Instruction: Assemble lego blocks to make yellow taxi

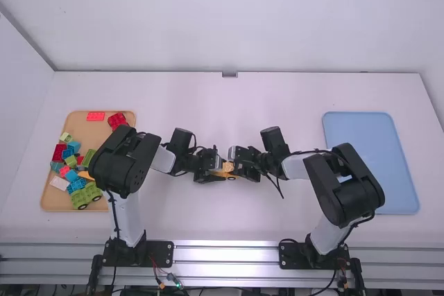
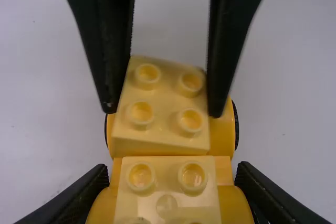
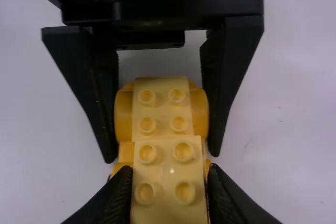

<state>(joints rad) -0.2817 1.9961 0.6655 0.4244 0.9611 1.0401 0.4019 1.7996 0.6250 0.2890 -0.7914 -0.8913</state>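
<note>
The right tool grips a yellow block, tilted over the yellow car body which the left tool pinches near the table's middle, so pushing at this angle may, I think, catch studs on one side only and twist the body.

A smooth white table with a straight far edge lies before a plain, pale wall. At the left, a white side panel meets that wall along a slanting grey seam. A small grey metal fitting sits midway along the far edge; ribbed silver metal rails line the near one. The light is soft and even
</note>
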